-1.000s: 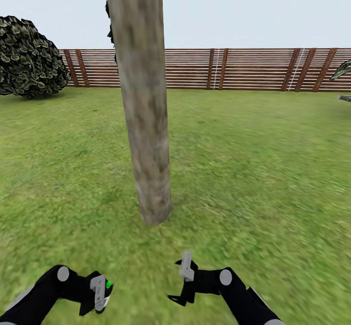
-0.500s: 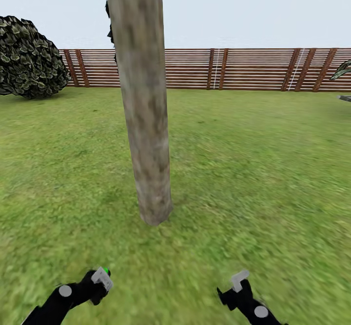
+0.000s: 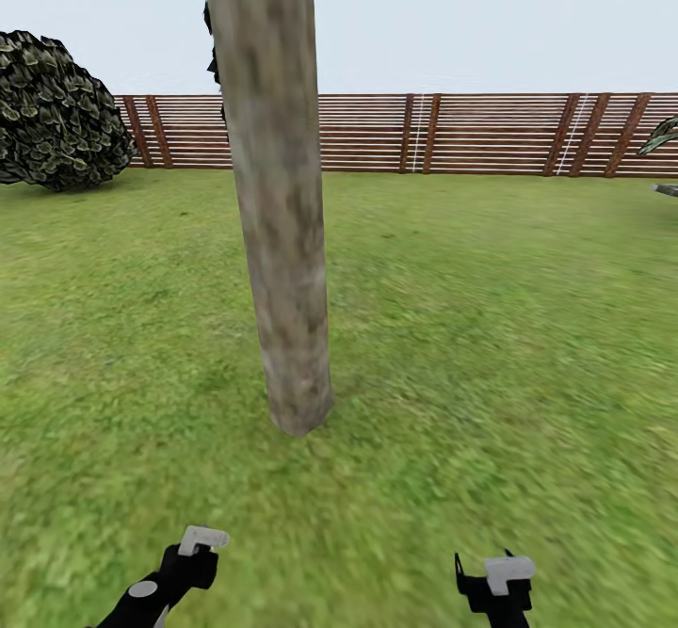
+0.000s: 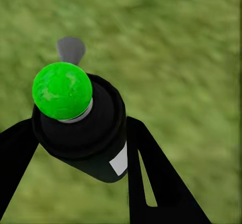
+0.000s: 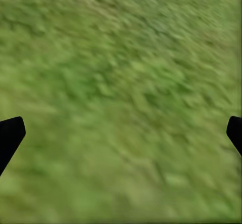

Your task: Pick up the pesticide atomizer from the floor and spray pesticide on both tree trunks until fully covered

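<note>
Green grass lawn (image 3: 490, 327) w/ brown slat fence (image 3: 490, 134) behind; thick mottled grey-brown trunk (image 3: 278, 233) is faced. Dark green-capped atomizer (image 4: 83, 123) is clamped in left gripper (image 4: 75, 183); right gripper (image 5: 121, 133) is spread, empty. Nozzle should be raised & aimed at trunk before spraying.

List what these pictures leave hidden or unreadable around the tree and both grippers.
- Tree trunk: its top and nearly all foliage are cut off by the head view's upper edge.
- Pesticide atomizer: its lower body is hidden between the left gripper fingers.
- Right gripper: just two dark fingertips at the wrist view's edges.
- Pesticide on the bark: indistinguishable from its mottling.
</note>
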